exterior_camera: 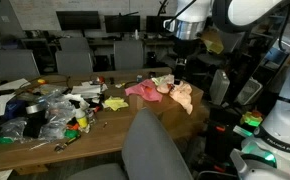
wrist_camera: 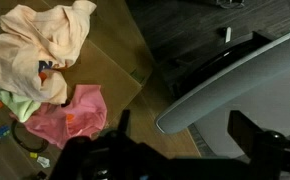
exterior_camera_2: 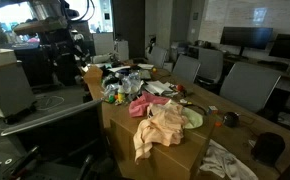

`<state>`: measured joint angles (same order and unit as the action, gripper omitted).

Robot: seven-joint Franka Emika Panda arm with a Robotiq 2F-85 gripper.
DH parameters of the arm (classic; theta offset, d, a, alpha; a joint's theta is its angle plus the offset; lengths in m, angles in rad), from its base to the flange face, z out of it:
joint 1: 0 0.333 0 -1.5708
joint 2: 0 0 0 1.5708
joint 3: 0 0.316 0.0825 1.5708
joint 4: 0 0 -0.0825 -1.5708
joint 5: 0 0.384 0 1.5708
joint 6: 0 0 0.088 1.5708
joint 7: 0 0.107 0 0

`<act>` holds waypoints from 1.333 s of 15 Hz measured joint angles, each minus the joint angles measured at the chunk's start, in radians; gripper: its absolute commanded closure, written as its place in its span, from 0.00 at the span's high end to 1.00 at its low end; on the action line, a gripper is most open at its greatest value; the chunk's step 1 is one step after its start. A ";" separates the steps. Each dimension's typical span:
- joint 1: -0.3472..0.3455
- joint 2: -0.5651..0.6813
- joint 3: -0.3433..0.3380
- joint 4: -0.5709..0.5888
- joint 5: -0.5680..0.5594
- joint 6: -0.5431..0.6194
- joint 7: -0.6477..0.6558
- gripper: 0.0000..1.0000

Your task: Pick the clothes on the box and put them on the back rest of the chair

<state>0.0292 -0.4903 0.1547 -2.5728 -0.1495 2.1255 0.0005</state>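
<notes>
- Wrist view gives you the plainest reading: the gripper point(wrist_camera: 185, 150) has its jaws spread wide with nothing between them, so you have hold of no garment.
- All three of the clothes lie on the box point(wrist_camera: 110, 70). The peach-cream shirt point(wrist_camera: 47, 48) is bunched near the box's edge, the pink garment point(wrist_camera: 70, 115) lies just beside it, and the yellow-green garment point(wrist_camera: 3, 92) shows from under the shirt's side.
- In an exterior view the peach-cream shirt point(exterior_camera_2: 160, 130) hangs partly over the front edge of the box, while the pink garment point(exterior_camera_2: 145, 105) sits fully on top behind it.
- In an exterior view the gripper point(exterior_camera: 179, 70) hangs above that end of the box, near the garments but touching none.
- The chair point(wrist_camera: 250, 85) stands just beside the box, and the part of its back rest you can see carries nothing.
- The clutter point(exterior_camera: 45, 110) at the far end of the box is well apart from the garments and is no part of your job.
- Judged from this, no step is done yet. You have three picks and three placements on the back rest ahead of you. The shirt is the likely first pick, since it lies on top and over the edge.
</notes>
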 measured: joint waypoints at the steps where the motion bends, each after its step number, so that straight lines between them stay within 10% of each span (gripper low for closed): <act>1: 0.000 -0.001 0.000 0.003 0.000 0.000 0.000 1.00; 20: -0.108 0.064 -0.116 0.098 -0.126 0.035 0.053 1.00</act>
<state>-0.0792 -0.4260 0.0389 -2.4749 -0.2753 2.1609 0.0537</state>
